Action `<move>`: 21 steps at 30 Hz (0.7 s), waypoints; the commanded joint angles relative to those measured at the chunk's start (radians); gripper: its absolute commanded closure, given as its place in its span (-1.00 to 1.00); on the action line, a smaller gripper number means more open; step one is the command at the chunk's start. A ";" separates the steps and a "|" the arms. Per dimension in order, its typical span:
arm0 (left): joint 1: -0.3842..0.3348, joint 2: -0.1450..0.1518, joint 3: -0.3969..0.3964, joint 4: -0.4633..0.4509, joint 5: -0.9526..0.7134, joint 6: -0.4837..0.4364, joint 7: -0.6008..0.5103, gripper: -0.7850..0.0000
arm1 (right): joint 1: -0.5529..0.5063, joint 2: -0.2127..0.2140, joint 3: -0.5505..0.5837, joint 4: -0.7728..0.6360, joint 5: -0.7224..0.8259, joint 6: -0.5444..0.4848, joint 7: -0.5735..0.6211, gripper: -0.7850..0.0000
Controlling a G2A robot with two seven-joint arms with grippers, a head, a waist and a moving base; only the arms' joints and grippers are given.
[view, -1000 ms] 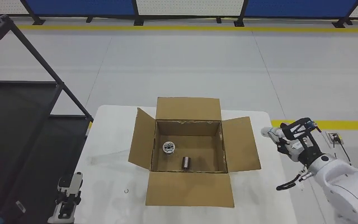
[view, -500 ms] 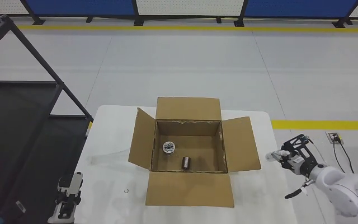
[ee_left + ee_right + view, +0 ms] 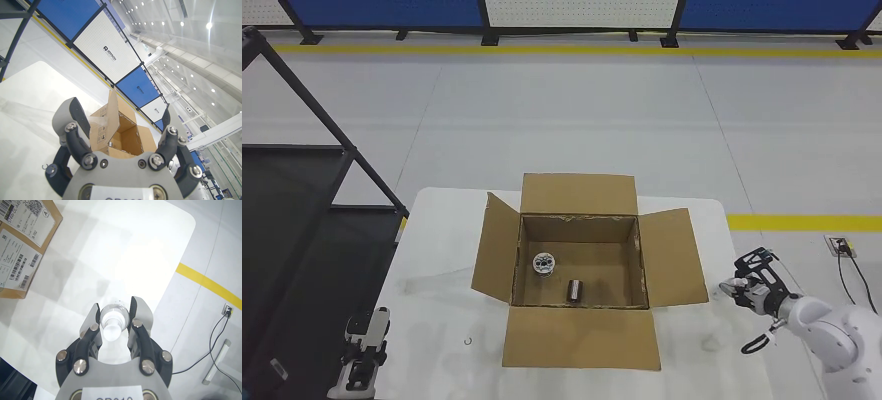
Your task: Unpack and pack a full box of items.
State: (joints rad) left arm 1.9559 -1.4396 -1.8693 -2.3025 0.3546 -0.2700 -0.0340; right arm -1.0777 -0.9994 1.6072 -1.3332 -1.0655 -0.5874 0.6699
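Observation:
An open cardboard box (image 3: 581, 268) stands mid-table with its four flaps spread. Inside it lie a round white-topped item (image 3: 544, 263) and a dark can (image 3: 575, 290). My right gripper (image 3: 115, 310) is shut on a clear plastic bottle (image 3: 113, 321) with a white cap, held tilted over the white table to the right of the box; in the top view that gripper (image 3: 747, 288) is near the table's right edge. My left gripper (image 3: 121, 117) is open and holds nothing, low at the table's front left corner (image 3: 364, 350), looking toward the box (image 3: 121, 132).
A small metal ring (image 3: 469, 343) lies on the table left of the box's front flap. A dark rack frame (image 3: 302, 190) stands beyond the table's left edge. A cable and floor socket (image 3: 227, 310) lie off the right edge.
The right arm has come down and toward the front with the bottle, from above the right edge to just over the tabletop. The left arm has not moved.

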 commanded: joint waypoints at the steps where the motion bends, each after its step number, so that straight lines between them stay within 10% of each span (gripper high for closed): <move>1: 0.000 0.000 0.000 0.000 0.000 0.000 0.000 -1.00 | 0.006 0.001 -0.007 0.008 -0.002 0.002 0.004 1.00; 10: 0.000 0.000 0.000 0.000 0.000 0.000 0.000 -1.00 | 0.028 0.005 -0.027 0.023 0.010 0.007 0.005 -0.44; 21: 0.000 0.000 0.000 0.000 0.000 0.000 0.000 -1.00 | 0.024 0.023 0.036 -0.125 0.005 0.037 -0.004 -1.00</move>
State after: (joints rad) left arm 1.9559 -1.4396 -1.8693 -2.3025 0.3546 -0.2700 -0.0340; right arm -1.0484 -0.9780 1.6298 -1.4245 -1.0618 -0.5529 0.6702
